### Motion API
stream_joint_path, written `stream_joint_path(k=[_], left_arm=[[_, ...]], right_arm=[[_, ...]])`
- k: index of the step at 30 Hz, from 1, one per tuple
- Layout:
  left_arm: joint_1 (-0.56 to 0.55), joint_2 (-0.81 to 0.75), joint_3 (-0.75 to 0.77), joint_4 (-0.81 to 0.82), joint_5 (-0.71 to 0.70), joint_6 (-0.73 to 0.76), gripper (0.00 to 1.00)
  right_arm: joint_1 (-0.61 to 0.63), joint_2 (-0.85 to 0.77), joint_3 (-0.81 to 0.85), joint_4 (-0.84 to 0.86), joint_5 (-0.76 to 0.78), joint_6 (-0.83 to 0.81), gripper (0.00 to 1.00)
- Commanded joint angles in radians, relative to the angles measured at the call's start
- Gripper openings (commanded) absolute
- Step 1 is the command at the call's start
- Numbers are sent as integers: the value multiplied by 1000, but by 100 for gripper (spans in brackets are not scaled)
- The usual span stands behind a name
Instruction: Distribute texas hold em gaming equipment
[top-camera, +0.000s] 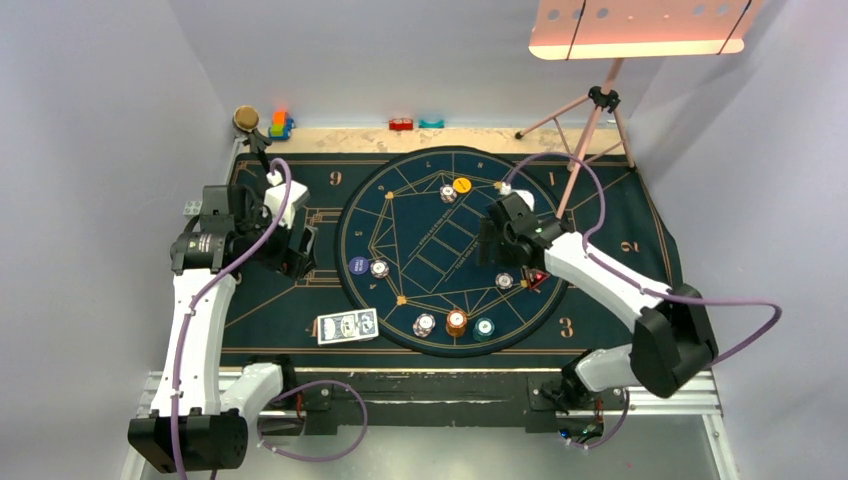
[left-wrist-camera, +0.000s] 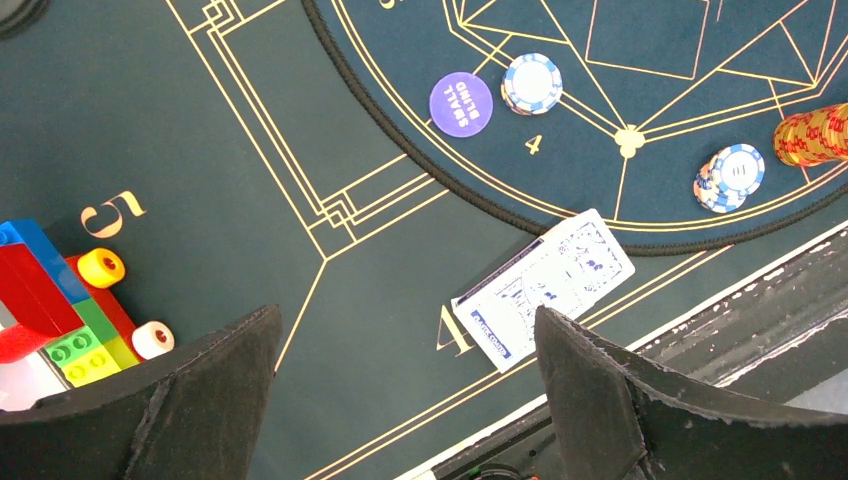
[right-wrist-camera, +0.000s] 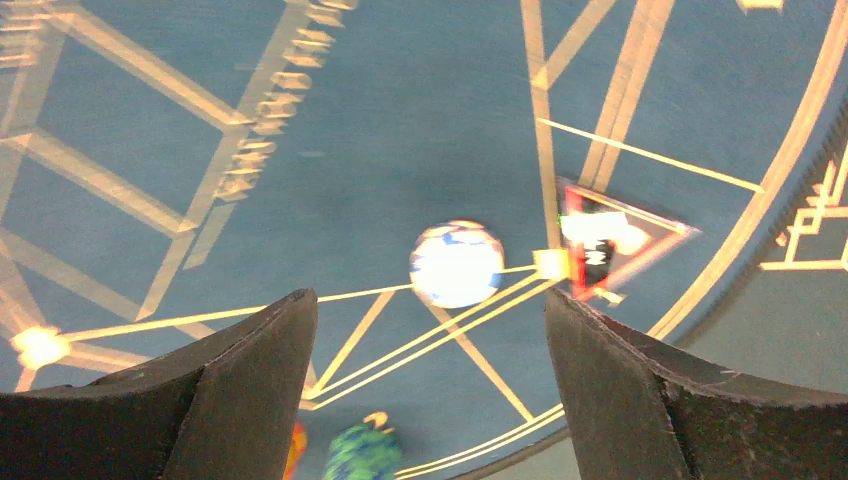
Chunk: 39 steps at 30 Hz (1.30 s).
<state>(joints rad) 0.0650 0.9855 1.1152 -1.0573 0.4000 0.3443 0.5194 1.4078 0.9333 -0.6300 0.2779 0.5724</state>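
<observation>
Playing cards (top-camera: 347, 326) at lower left edge of round mat (top-camera: 400, 215), left gripper (left-wrist-camera: 405, 330) spread apart, empty, right gripper (right-wrist-camera: 430, 300) spread apart over white chip (right-wrist-camera: 457, 263) right of centre

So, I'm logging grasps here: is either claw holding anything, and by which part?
Nothing is held. The left claw is open, clear of the playing cards; the right claw is open above a white chip.
</observation>
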Motion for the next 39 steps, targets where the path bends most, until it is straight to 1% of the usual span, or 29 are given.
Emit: stream_joint_path(k=[1, 3, 7, 12, 18, 22, 26, 29, 32, 34, 39], left_arm=[[5, 3, 39, -11, 23, 16, 100], [5, 2, 41, -10, 21, 15, 100], [5, -1, 34, -11, 16, 21, 100], [4, -10, 22, 0, 3, 24, 100], [4, -15, 21, -3, -3, 23, 100], [4, -20, 18, -2, -14, 24, 100], [5, -21, 11, 0, -19, 11, 100], [5, -22, 7, 1, -20, 6, 100], [4, -27, 5, 6, -26, 5, 100], [4, -30, 6, 8, -33, 7, 100], [5, -36, 3, 6, -42, 9, 100]], right_arm=[[165, -74, 148, -58, 6, -55, 89], [244, -70, 175, -72, -7, -57, 90], [384, -67, 173, -67, -30, -40, 93], [486, -30, 116, -50, -31, 9, 95], [554, 8, 91, -63, 15, 39, 94], [565, 35, 81, -88, 65, 59, 88], [568, 33, 51, -56, 46, 63, 84], [569, 49, 40, -50, 45, 64, 79], [572, 58, 29, -36, 33, 62, 75], [573, 57, 24, -27, 27, 60, 70], [574, 57, 18, -9, 5, 58, 53]])
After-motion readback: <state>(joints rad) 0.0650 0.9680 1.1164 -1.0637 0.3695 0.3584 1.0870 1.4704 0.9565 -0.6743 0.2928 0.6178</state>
